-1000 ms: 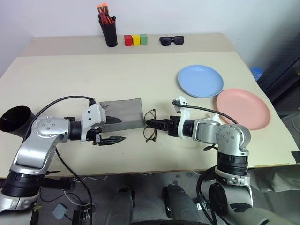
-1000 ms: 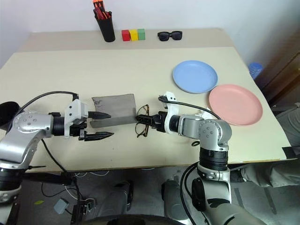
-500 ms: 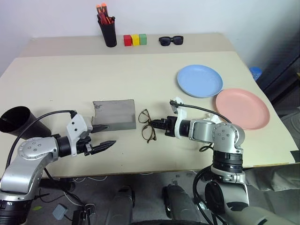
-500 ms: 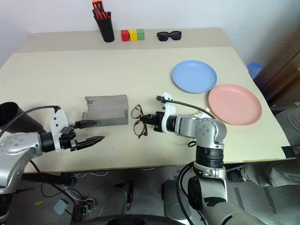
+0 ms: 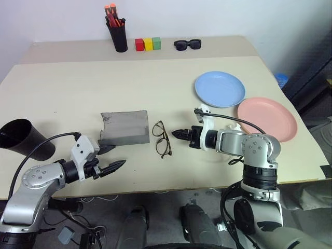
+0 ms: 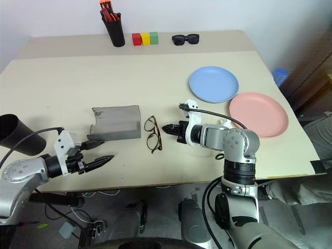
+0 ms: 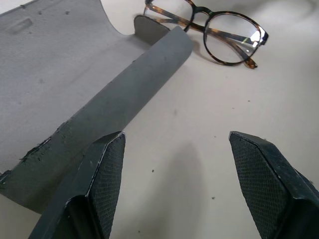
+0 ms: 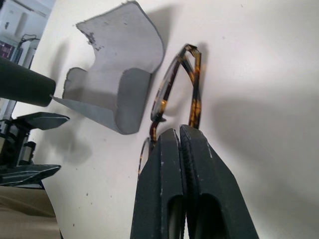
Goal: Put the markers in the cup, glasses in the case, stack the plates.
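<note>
The case (image 5: 123, 128) lies open on the table (image 5: 155, 78), released by the withdrawn left hand (image 5: 110, 158), fingers spread wide. The glasses (image 5: 162, 139) rest beside it; the right hand (image 5: 178, 134), closed empty, has backed off. Glasses not yet cased.

A pale beige table (image 5: 155, 93) is taking up most of the room, with a seam running across it near the far edge. A plain white wall (image 5: 207, 15) is rising behind it. Soft, even light is falling over the tabletop. Under the near edge, cables (image 5: 83, 207) are trailing across a grey floor (image 5: 161, 212). Beyond the right corner, something blue (image 5: 280, 79) is peeking out beside dark furniture (image 5: 311, 78).
</note>
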{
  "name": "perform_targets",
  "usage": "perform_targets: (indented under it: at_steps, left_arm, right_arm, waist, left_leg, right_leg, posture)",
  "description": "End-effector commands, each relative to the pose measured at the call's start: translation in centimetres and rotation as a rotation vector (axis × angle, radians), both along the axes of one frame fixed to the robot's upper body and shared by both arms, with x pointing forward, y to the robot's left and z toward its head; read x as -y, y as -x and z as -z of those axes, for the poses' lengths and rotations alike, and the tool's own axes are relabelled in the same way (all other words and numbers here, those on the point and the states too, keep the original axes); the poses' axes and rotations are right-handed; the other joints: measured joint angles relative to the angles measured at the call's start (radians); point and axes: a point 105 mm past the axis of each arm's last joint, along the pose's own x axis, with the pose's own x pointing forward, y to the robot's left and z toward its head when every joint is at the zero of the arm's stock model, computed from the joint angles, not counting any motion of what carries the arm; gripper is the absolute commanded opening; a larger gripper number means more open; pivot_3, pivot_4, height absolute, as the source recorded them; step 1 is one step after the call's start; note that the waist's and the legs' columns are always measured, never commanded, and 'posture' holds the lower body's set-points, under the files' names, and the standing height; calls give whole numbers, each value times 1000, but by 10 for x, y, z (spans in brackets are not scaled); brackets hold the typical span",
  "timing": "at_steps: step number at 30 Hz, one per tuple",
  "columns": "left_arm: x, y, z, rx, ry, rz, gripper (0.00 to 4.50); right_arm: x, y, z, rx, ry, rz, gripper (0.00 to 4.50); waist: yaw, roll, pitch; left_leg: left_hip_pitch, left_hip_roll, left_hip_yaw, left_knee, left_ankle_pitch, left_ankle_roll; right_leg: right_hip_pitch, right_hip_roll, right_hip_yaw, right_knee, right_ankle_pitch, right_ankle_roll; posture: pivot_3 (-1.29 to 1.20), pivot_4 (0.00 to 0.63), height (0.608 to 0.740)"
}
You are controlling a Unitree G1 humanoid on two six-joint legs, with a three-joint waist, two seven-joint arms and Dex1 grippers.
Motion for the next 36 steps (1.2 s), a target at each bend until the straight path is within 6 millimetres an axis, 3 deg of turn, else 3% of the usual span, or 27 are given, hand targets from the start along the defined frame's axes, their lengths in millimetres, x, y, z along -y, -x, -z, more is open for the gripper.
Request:
perform_targets:
  at_steps: [1,7,18,21,28,36]
  left_arm:
    - [0,3,-1,36,-6,4,3419]
    - [-2,10,3,39,-12,-11,3419]
    - [5,12,-8,57,21,-35,3419]
    - [7,11,-10,54,19,-36,3419]
    - [9,11,-13,49,15,-41,3419]
    - [6,9,-16,55,47,-86,3419]
  right_arm:
    - [-8,-2,-12,65,-7,-22,1228]
    - [-18,-4,-9,58,-11,-40,4316]
    - [-30,-8,0,53,12,-84,4418]
    - [-36,-8,-2,59,-2,-100,3611]
    - [-40,-8,-4,70,1,-114,114]
    - [-33,3,-21,237,133,-225,45]
  waist:
    - [1,0,0]
    - [2,0,0]
    - [1,0,0]
    - [1,0,0]
    - [2,0,0]
    - [5,1,0]
  left_leg:
    - [0,0,0,0,0,0]
    - [0,0,0,0,0,0]
    - [0,0,0,0,0,0]
    - [0,0,0,0,0,0]
    - [0,0,0,0,0,0]
    - [0,0,0,0,0,0]
  right_leg:
    - [0,0,0,0,0,0]
    - [0,0,0,-1,0,0]
    - [0,0,0,-1,0,0]
    - [0,0,0,-1,0,0]
    - [0,0,0,-1,0,0]
    - [0,-1,0,-2,0,0]
  posture:
    - [0,150,740]
    - [0,150,740]
    - [0,150,740]
    - [0,150,740]
    - [0,150,740]
    - [0,150,740]
